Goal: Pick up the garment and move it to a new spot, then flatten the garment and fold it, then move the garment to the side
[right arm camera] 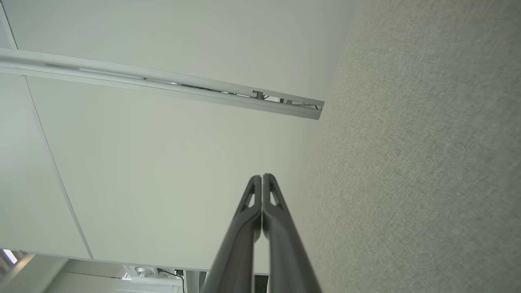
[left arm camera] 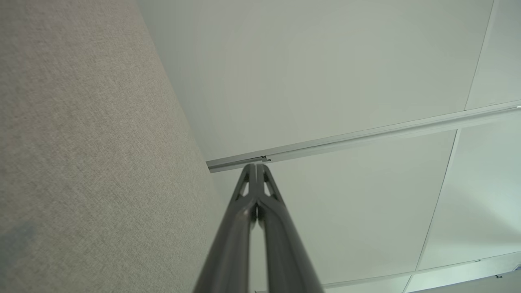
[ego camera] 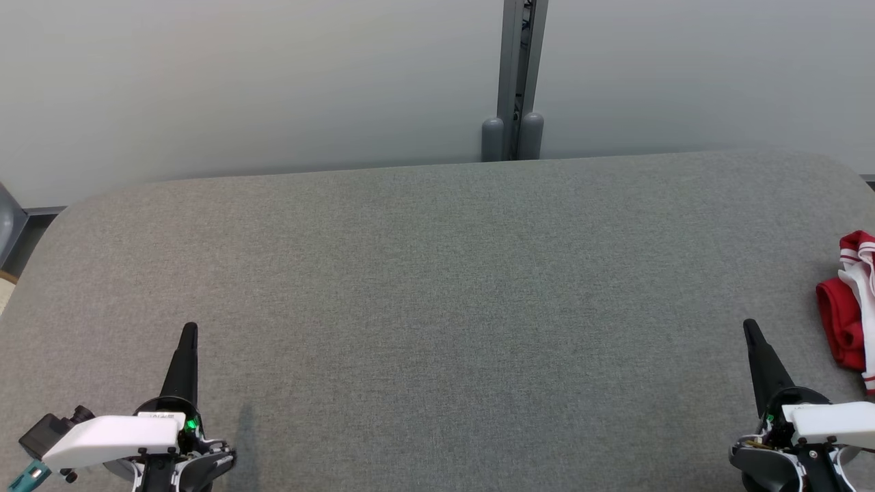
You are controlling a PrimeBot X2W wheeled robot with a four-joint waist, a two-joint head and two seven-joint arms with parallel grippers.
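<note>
The garment (ego camera: 847, 314) is a bunched red piece with white stripes, lying at the far right edge of the grey fabric table (ego camera: 437, 273) and cut off by the head view's border. My right gripper (ego camera: 750, 325) is shut and empty at the lower right, its tip a short way left of the garment and not touching it. At the lower left my left gripper (ego camera: 190, 329) is shut and empty too. In the left wrist view the left gripper (left arm camera: 257, 165) has both fingers pressed together. The right gripper (right arm camera: 261, 176) looks the same in the right wrist view.
A pale wall runs behind the table, with a grey vertical post (ego camera: 517, 75) at the back centre. The table's rounded far corners show at left and right. A wall rail (left arm camera: 366, 136) shows in the left wrist view; another wall rail (right arm camera: 163, 87) crosses the right wrist view.
</note>
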